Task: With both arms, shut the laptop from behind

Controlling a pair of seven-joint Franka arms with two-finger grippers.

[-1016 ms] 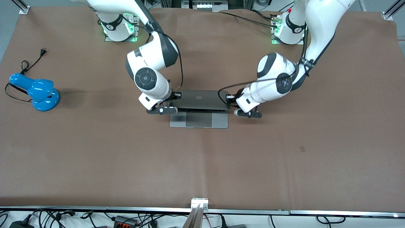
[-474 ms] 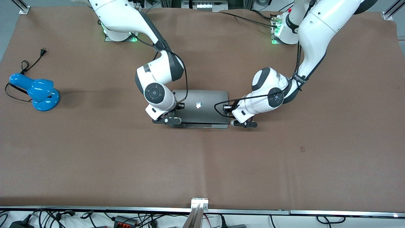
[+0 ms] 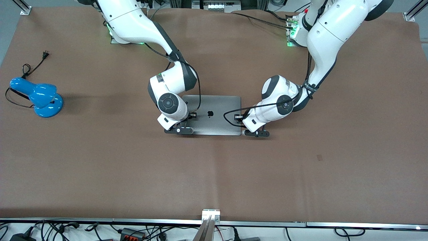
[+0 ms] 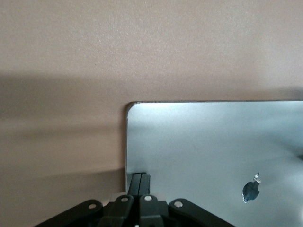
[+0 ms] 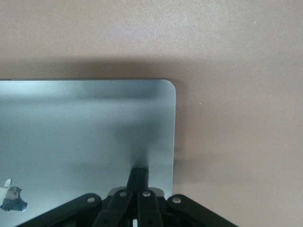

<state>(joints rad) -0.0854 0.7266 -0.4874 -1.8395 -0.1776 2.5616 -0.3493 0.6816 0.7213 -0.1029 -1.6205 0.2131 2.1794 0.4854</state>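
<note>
The silver-grey laptop (image 3: 217,107) lies at the middle of the table with its lid flat down and the dark apple logo on top. My right gripper (image 3: 180,129) is shut, with its fingertips (image 5: 138,176) resting on the lid (image 5: 85,123) near the corner nearer the front camera, at the right arm's end. My left gripper (image 3: 249,130) is shut, with its fingertips (image 4: 141,182) resting on the lid (image 4: 213,142) near the matching corner at the left arm's end. Screen, keys and trackpad are hidden under the lid.
A blue desk lamp (image 3: 38,97) with a black cord and plug (image 3: 45,53) stands toward the right arm's end of the brown table (image 3: 214,174). A metal rail (image 3: 210,214) runs along the edge nearest the front camera.
The lid has gone from half raised to flat on the base, covering the trackpad. Both shut grippers moved down and toward the front camera with it.
</note>
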